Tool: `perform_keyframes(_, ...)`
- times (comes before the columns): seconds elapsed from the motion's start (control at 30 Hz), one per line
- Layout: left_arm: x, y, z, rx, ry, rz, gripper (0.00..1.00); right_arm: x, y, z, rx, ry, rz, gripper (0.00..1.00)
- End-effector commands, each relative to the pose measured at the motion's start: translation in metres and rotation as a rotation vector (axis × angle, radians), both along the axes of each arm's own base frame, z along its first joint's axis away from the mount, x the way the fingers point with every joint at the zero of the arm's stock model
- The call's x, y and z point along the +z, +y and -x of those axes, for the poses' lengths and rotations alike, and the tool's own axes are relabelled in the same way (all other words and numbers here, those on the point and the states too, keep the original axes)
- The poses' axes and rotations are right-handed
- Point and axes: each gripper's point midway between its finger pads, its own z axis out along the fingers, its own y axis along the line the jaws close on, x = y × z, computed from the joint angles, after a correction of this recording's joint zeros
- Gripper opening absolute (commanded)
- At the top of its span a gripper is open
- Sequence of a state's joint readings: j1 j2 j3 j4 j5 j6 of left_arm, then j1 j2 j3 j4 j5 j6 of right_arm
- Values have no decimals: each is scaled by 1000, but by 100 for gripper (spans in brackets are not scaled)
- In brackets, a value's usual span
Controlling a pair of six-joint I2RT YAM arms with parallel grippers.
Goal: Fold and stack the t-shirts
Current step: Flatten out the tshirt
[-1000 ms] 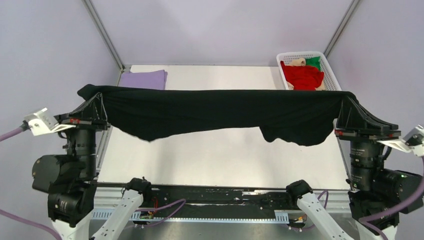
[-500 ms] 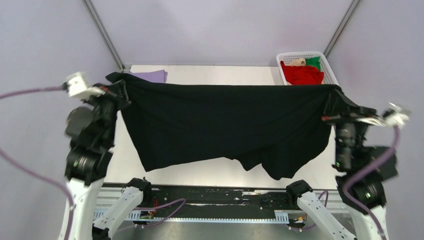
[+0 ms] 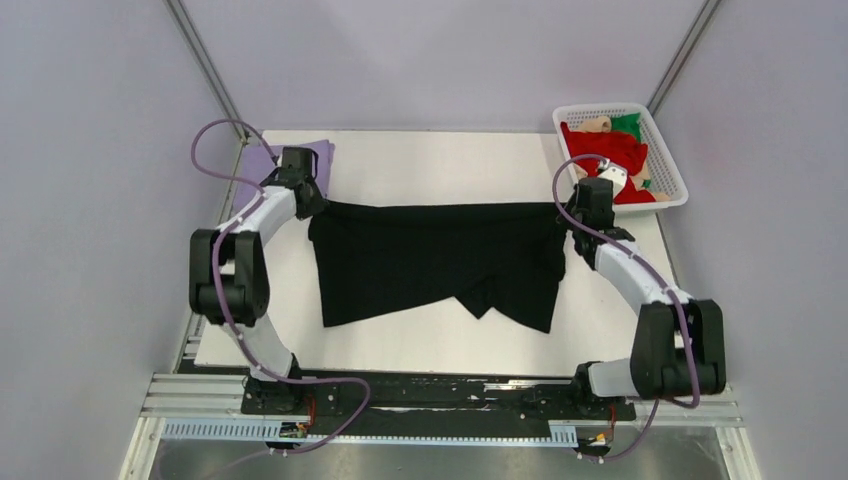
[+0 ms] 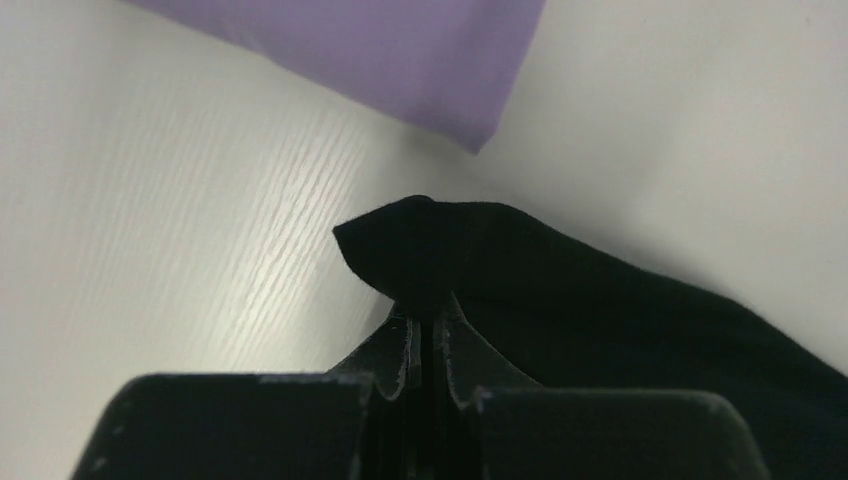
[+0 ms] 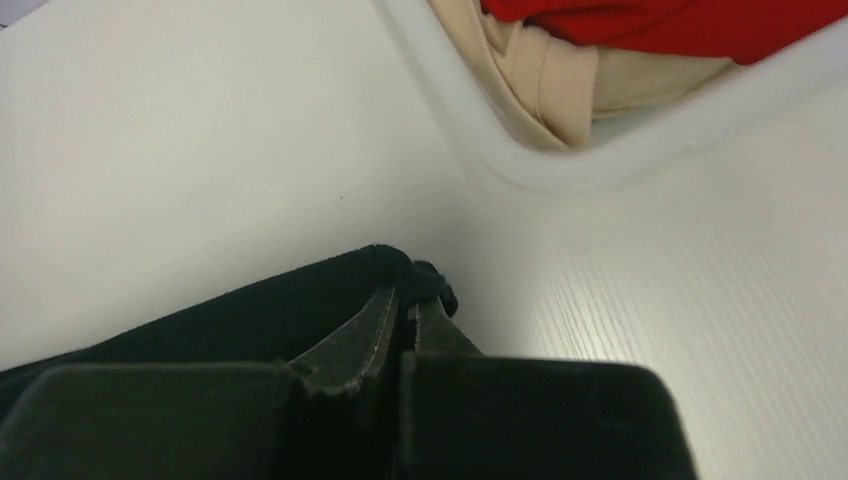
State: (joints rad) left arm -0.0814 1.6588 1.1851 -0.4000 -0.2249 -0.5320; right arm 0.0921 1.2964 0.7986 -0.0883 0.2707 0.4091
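Note:
The large black t-shirt (image 3: 435,260) lies spread on the white table, its far edge straight between the two grippers. My left gripper (image 3: 305,200) is shut on its far left corner (image 4: 400,240). My right gripper (image 3: 585,205) is shut on its far right corner (image 5: 400,275). A folded lavender t-shirt (image 3: 320,152) lies at the far left, just behind the left gripper, and shows in the left wrist view (image 4: 380,50). Red (image 3: 610,150), green (image 3: 628,124) and beige (image 5: 530,80) shirts lie in the basket.
The white lattice basket (image 3: 665,150) stands at the far right corner, close behind the right gripper; its rim (image 5: 600,160) shows in the right wrist view. Metal frame posts rise at the far corners. Bare table (image 3: 400,340) lies in front of the black shirt.
Both arms have reached forward and lowered the black shirt from hanging in the air down flat onto the table. Both grippers still grip its corners.

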Motion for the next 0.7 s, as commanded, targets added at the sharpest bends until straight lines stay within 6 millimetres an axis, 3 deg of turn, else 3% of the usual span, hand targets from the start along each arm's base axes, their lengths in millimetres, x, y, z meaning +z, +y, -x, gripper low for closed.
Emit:
perform_keyframes(0.0,13,-6,-68,4,-107,85,0,63,1,-69,19,-255,-69,0)
perform_keyframes(0.03,20,-7,-79,3,-129,85,0,59,-1,-79,20,-250,-53,0)
perform_keyframes(0.07,8,-6,-85,7,-106,78,0,56,-3,-87,18,-246,-40,0)
perform_keyframes(0.1,17,-6,-96,8,-132,77,0,54,-4,-95,17,-240,-28,2)
perform_keyframes(0.13,6,-5,-100,10,-107,70,0,50,-5,-104,19,-232,-16,3)
perform_keyframes(0.23,6,-5,-119,5,-115,59,0,46,-10,-120,9,-217,19,8)
perform_keyframes(0.3,4,-5,-123,-6,-99,54,27,46,-12,-126,3,-200,33,22)
perform_keyframes(0.33,3,-6,-121,-13,-85,56,64,46,-12,-126,2,-183,32,42)
perform_keyframes(0.4,12,-9,-120,-30,-91,62,95,53,-7,-122,29,-176,21,75)
perform_keyframes(0.43,23,-10,-116,-36,-102,62,98,59,-4,-118,33,-187,2,92)
perform_keyframes(0.47,28,-9,-113,-33,-104,58,99,66,-3,-113,35,-205,-16,99)
perform_keyframes(0.57,74,-13,-87,-33,-159,24,100,92,3,-90,34,-271,-77,100)
perform_keyframes(0.6,74,-16,-75,-38,-155,9,100,98,5,-81,46,-286,-93,100)
perform_keyframes(0.63,102,-17,-64,-42,-212,7,100,106,9,-72,70,-305,-104,100)
perform_keyframes(0.67,98,-22,-50,-55,-202,9,100,108,13,-61,92,-312,-113,100)
